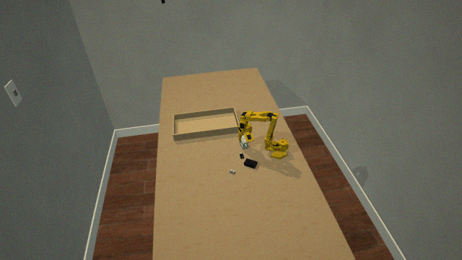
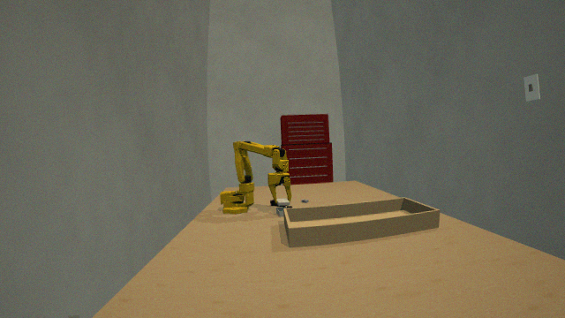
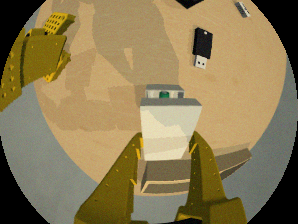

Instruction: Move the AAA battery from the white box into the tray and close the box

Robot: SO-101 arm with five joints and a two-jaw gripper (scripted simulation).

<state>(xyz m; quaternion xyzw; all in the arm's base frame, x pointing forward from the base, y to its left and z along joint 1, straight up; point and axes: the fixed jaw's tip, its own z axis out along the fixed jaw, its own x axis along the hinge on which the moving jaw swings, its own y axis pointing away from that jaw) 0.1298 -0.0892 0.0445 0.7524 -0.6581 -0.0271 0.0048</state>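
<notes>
My gripper (image 3: 166, 156) is shut on the white box's lid (image 3: 168, 125) and holds it a little above the box's base (image 3: 164, 94). The base stands on the table just under the lid, and a green thing shows inside its open top; I cannot tell whether it is the AAA battery. In the top view the lid (image 1: 244, 139) and the base (image 1: 245, 146) are just off the near right corner of the tray (image 1: 206, 123). In the exterior view the lid (image 2: 282, 201) hangs over the base (image 2: 280, 211), beside the tray (image 2: 359, 219). The tray looks empty.
A black closed box (image 1: 250, 163) lies in front of the arm's base (image 1: 277, 147). A small black USB stick (image 1: 241, 155) and a tiny grey object (image 1: 232, 171) lie near it; both show in the wrist view, the stick (image 3: 202, 47) and the grey object (image 3: 241, 8).
</notes>
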